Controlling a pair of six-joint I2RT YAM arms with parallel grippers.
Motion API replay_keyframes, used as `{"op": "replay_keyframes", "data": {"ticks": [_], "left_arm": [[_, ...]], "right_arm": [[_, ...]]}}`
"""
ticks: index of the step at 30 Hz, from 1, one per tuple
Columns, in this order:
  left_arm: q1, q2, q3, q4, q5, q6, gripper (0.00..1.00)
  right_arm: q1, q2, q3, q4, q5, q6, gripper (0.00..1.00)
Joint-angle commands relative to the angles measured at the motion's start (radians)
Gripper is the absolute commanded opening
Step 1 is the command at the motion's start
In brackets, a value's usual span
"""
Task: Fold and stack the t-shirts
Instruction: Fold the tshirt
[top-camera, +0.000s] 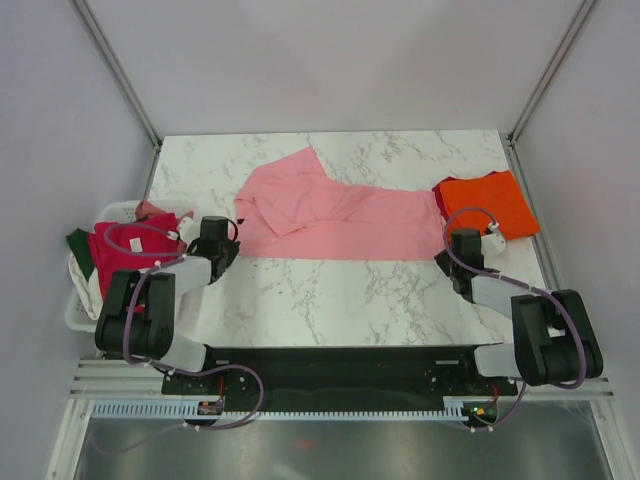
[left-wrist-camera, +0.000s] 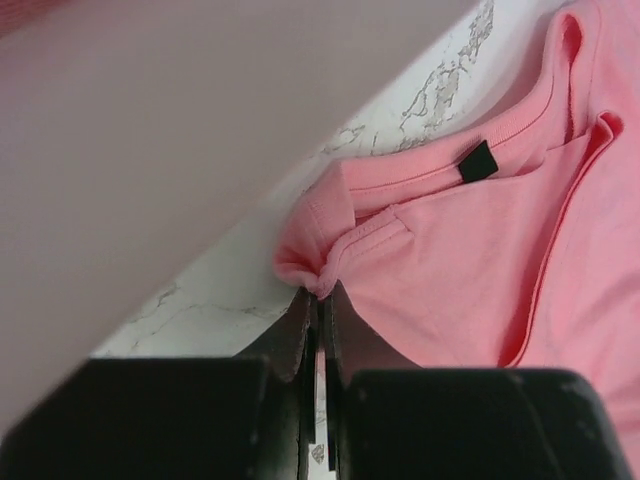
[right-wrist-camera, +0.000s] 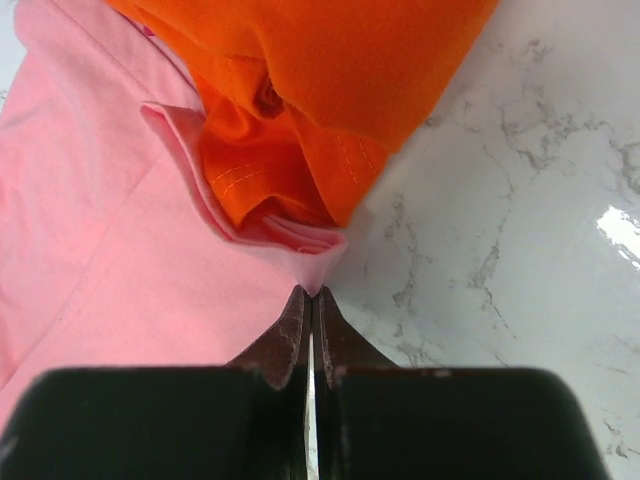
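A light pink t-shirt (top-camera: 335, 212) lies stretched across the middle of the marble table. My left gripper (top-camera: 222, 243) is shut on its left shoulder corner (left-wrist-camera: 318, 275), near the collar with a black tag (left-wrist-camera: 477, 161). My right gripper (top-camera: 462, 240) is shut on the pink shirt's right corner (right-wrist-camera: 318, 268). A folded bright orange t-shirt (top-camera: 487, 203) lies at the right, its near edge resting over the pink shirt's end (right-wrist-camera: 300, 120). Crimson-red (top-camera: 120, 252), dark green (top-camera: 80, 245) and cream (top-camera: 88, 285) shirts are heaped at the far left.
A white plastic basket (top-camera: 112, 213) holding the heaped shirts stands off the table's left edge. The marble table (top-camera: 330, 295) shows bare between the pink shirt and the arm bases. Frame posts rise at both back corners.
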Motion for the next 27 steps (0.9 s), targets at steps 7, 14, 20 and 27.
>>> {"op": "replay_keyframes", "data": {"ticks": [7, 14, 20, 27], "left_arm": [[0.018, -0.145, 0.131, -0.262, -0.038, 0.037, 0.02], [0.023, -0.235, 0.022, -0.272, -0.012, -0.011, 0.02], [0.023, -0.283, 0.001, -0.295, -0.008, -0.015, 0.02], [0.069, -0.245, 0.293, -0.463, 0.067, -0.022, 0.02]], "right_arm": [[0.000, -0.108, 0.145, -0.169, 0.029, -0.018, 0.00], [-0.002, -0.154, 0.111, -0.257, 0.027, 0.008, 0.00], [0.000, -0.167, 0.077, -0.280, -0.008, 0.035, 0.00], [0.000, -0.047, 0.496, -0.448, -0.048, 0.018, 0.00]]}}
